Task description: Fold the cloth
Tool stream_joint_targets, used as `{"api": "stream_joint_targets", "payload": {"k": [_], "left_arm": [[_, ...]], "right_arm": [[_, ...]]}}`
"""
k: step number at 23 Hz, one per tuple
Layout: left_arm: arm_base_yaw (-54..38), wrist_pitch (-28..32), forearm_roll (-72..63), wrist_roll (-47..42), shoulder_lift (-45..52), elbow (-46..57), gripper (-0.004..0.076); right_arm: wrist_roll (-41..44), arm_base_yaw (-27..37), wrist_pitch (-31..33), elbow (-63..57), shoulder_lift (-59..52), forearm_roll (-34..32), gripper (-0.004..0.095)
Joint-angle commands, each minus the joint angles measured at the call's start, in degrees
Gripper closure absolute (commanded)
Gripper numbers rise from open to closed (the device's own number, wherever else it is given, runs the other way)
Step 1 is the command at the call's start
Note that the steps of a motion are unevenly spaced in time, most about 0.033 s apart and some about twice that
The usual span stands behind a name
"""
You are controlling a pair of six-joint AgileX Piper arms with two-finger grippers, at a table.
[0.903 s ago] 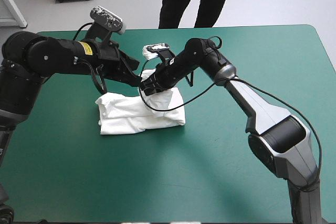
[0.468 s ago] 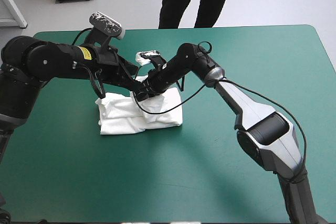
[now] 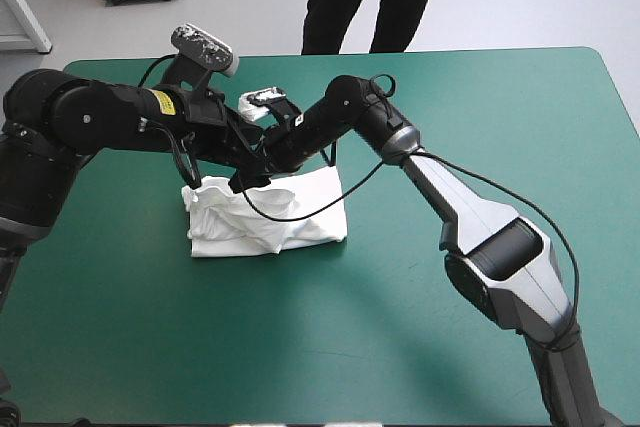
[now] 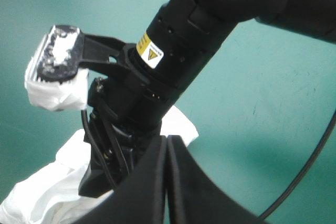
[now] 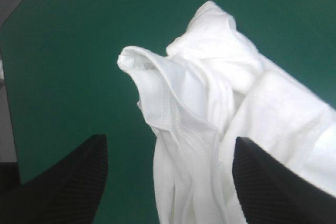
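Observation:
The white T-shirt [image 3: 300, 212] lies as a folded bundle left of the table's middle, and its left end is crumpled. My right gripper [image 3: 243, 179] hangs low over that crumpled end. In the right wrist view the right gripper [image 5: 170, 145] stands open, with loose folds of the T-shirt [image 5: 210, 103] ahead of and between its fingers, none of them pinched. My left gripper [image 3: 262, 157] sits just behind the bundle's far edge, crossing over the right wrist. In its own view the left gripper [image 4: 167, 145] is shut in a pointed arch with nothing showing between the fingers. The T-shirt [image 4: 47, 198] lies beside it.
The right arm's wrist [image 4: 173, 61] is close ahead of the left gripper, and the two arms cross above the bundle. The teal-green cover [image 3: 450, 127] stretches wide to the right and toward the front edge.
The right gripper has slid left along the bundle, opened and let go of the T-shirt. The cloth's left end now lies looser. The left arm has barely moved.

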State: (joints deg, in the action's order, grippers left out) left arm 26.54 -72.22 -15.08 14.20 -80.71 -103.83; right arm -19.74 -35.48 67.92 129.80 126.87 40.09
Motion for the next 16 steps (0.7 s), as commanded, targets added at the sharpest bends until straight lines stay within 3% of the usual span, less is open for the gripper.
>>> {"api": "stream_joint_targets", "payload": {"k": [1,9,11,16], "left_arm": [[0.10,-1.56,-1.90,-0.34,2.67,-1.45,0.0746],[0.10,-1.56,-1.80,-0.34,4.31,-1.37,0.0746],[0.10,-1.56,-1.66,-0.34,4.96,-1.32,0.0746],[0.10,-1.56,-1.91,-0.20,4.97,-1.22,0.0746]], "right_arm": [[2.09,2.04,1.11,5.98,-3.97,-2.86,0.0263],[8.54,11.44,3.75,7.56,-9.72,-10.68,0.0273],[9.24,14.52,3.75,2.37,-14.40,-12.03,0.0283],[6.49,20.38,3.64,-24.35,-29.31,-14.33,0.0282]]}}
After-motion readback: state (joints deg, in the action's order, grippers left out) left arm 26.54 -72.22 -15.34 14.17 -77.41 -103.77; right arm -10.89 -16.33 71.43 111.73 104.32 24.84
